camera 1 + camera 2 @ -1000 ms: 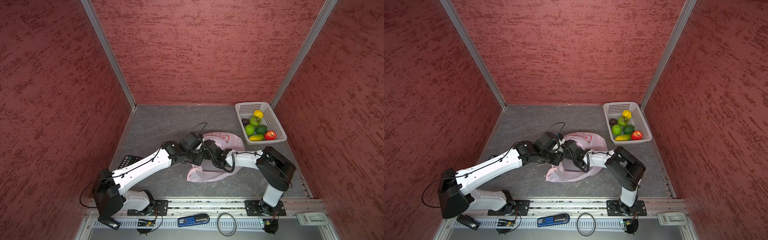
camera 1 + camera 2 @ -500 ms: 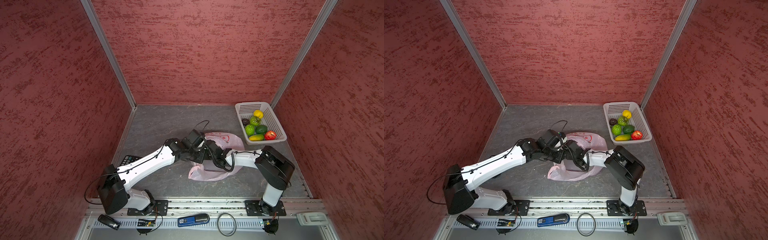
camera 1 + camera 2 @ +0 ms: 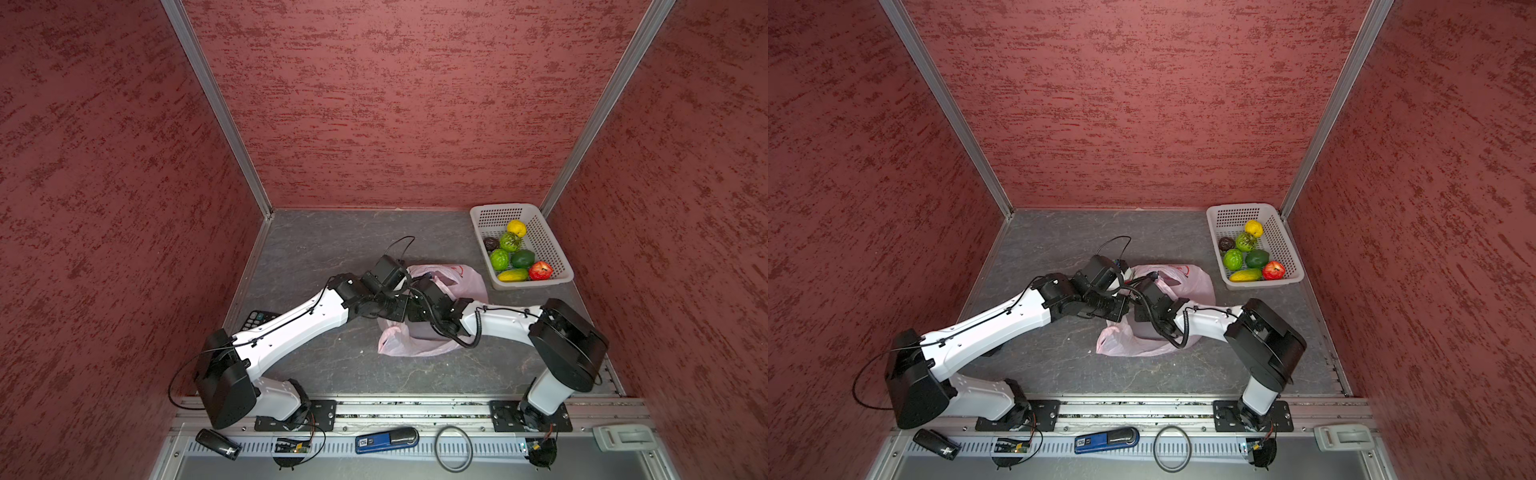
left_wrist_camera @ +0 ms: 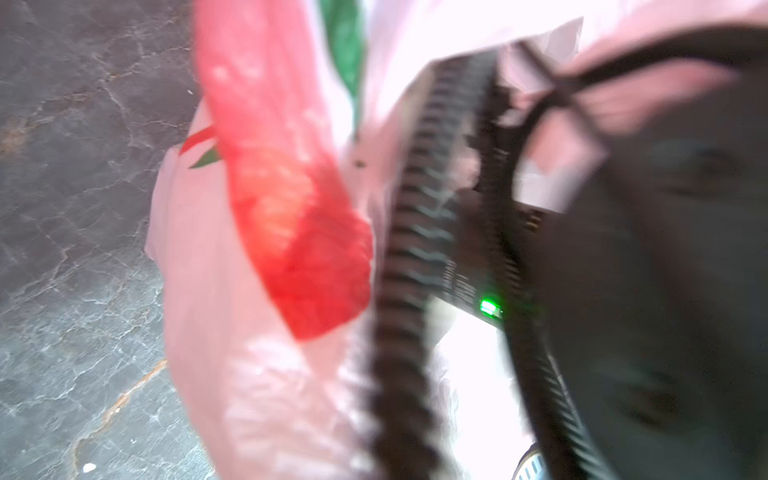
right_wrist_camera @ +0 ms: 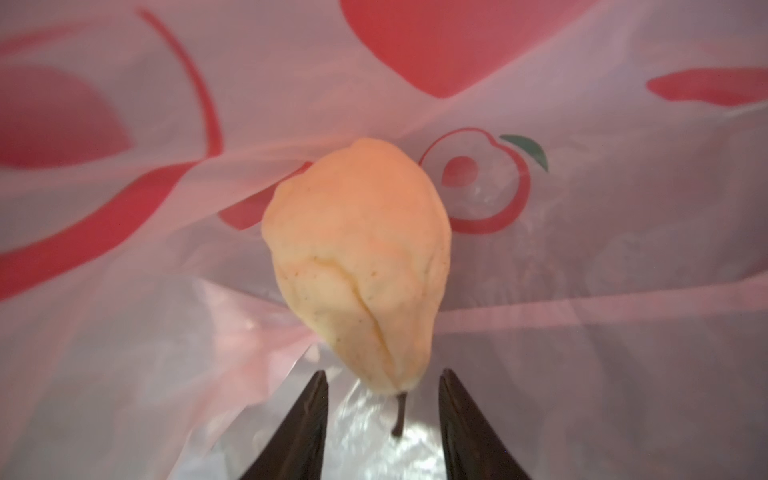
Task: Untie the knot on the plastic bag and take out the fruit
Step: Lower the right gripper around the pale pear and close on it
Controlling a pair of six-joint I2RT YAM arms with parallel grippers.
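The pink plastic bag (image 3: 465, 282) (image 3: 1196, 286) lies mid-floor with its mouth open toward the arms. My left gripper (image 3: 395, 307) (image 3: 1113, 309) sits at the bag's left rim, shut, with pink film (image 4: 208, 291) bunched right against it; its fingers are hidden. My right arm reaches into the bag. Inside, a cream-white pear-shaped fruit (image 5: 357, 249) lies on the film, and my right gripper (image 5: 383, 374) stands open with a fingertip on each side of the fruit's stem end, not touching it. The knot is out of view.
A white perforated basket (image 3: 511, 206) (image 3: 1241, 206) at the back right holds several fruits (image 3: 498, 259). A calculator (image 3: 257, 320) lies by the left wall. Red walls close in three sides. A blue device (image 3: 386, 440), a ring (image 3: 453, 453) and a black cylinder (image 3: 218, 444) lie on the front rail.
My right gripper's jaws have narrowed from wide open. My left arm has shifted slightly right and toward the back at the bag's rim.
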